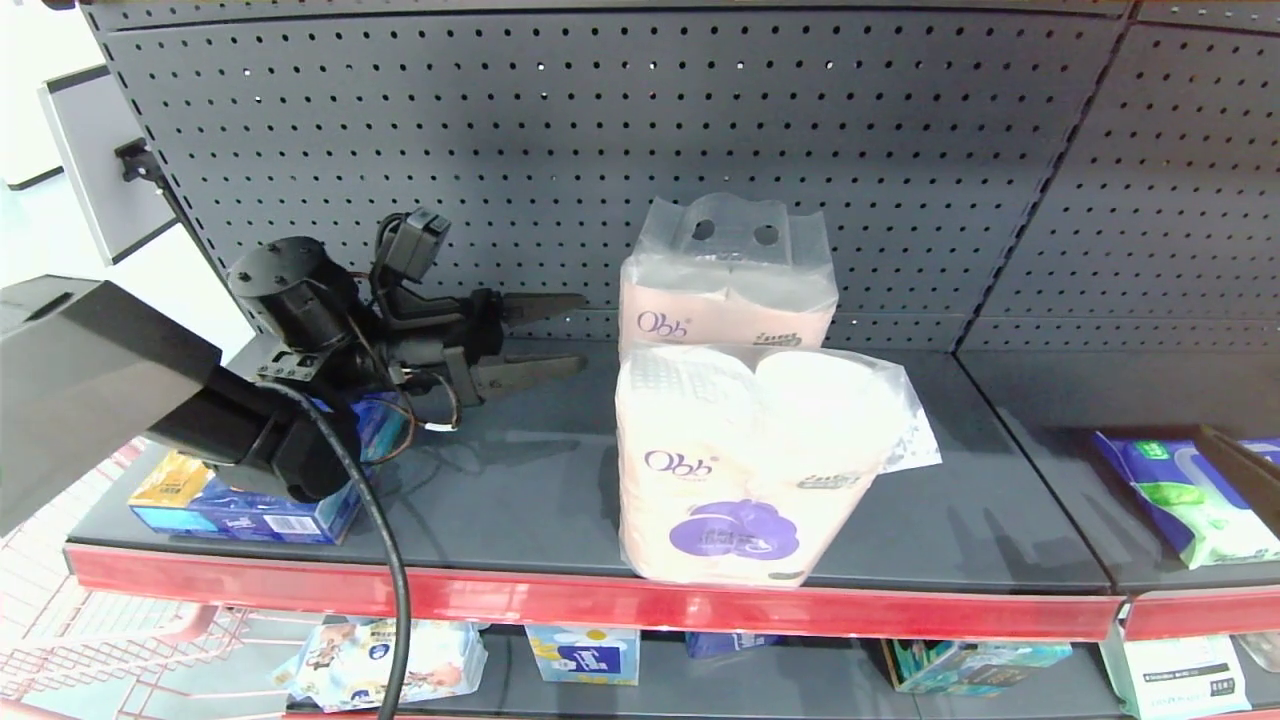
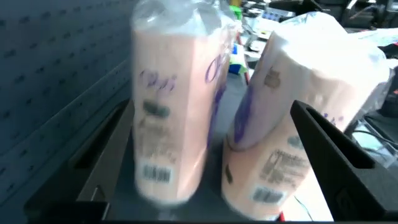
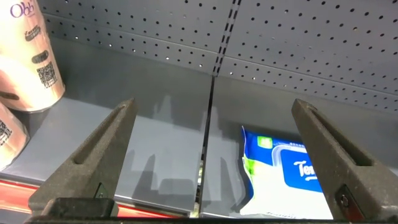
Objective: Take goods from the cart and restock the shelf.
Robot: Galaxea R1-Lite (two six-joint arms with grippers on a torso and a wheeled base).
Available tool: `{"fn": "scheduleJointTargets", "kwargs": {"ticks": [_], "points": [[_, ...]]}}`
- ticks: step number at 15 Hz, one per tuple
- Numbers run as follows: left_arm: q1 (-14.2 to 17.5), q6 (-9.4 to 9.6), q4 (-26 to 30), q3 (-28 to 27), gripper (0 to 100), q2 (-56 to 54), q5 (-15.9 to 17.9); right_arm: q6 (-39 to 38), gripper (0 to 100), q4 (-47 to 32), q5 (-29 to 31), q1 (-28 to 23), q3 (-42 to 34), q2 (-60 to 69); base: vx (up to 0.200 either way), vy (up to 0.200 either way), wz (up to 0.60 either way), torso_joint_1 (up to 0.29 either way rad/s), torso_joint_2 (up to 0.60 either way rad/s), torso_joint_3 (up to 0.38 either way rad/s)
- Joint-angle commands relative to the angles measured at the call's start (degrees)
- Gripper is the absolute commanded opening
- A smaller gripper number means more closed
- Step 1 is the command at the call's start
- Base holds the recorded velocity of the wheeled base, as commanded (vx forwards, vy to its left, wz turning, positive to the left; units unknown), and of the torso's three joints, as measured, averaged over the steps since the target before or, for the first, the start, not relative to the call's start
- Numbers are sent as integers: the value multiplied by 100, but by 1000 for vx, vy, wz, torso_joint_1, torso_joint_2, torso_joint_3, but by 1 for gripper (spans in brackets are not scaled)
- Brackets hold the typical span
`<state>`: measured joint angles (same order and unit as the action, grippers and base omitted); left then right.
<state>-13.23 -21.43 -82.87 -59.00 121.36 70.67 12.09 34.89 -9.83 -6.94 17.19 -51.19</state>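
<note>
Nearest, low on the left, is the red wire cart (image 1: 120, 620), below the shelf's red lip (image 1: 600, 600). Right at that lip stands the front pack (image 1: 735, 470) of tissue rolls, upright with its label outward, probably so shoppers can read it from the aisle. The right gripper (image 3: 214, 106) hangs out by the lip too, fingers spread wide and holding nothing. It faces the seam between this shelf and the next, where a wipes pack (image 1: 1190, 490) lies. A blue box (image 1: 240, 510) lies flat at the shelf's left front corner, under the left arm. Further in, the left gripper (image 1: 582, 330) hovers above the shelf (image 1: 520, 480), fingers apart and empty, pointing sideways at the packs but clear of them. Behind the front pack, touching or nearly so, stands the rear pack (image 1: 725, 290), close to the pegboard (image 1: 600, 120). I'd guess the row is filled from the back forward. Both packs look placed, so the next item would come from the cart.
</note>
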Motion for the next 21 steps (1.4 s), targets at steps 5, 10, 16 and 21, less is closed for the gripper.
{"fn": "scheduleJointTargets", "kwargs": {"ticks": [5, 10, 16, 21], "points": [[198, -10, -54, 425, 100, -394, -660, 12, 100, 0, -2, -1, -40, -5, 0, 0, 0, 0, 0, 0], [75, 7, -19, 934, 100, -736, -2207, 12, 100, 0, 7, 8, -14, 4, 0, 0, 0, 0, 0, 0], [-22, 464, 377, 1005, 100, -912, -4729, 12, 100, 0, 7, 8, -31, 21, 0, 0, 0, 0, 0, 0], [-198, 842, 2056, 1075, 100, -1809, -6566, 12, 100, 0, 7, 8, -40, 30, 0, 0, 0, 0, 0, 0]]}}
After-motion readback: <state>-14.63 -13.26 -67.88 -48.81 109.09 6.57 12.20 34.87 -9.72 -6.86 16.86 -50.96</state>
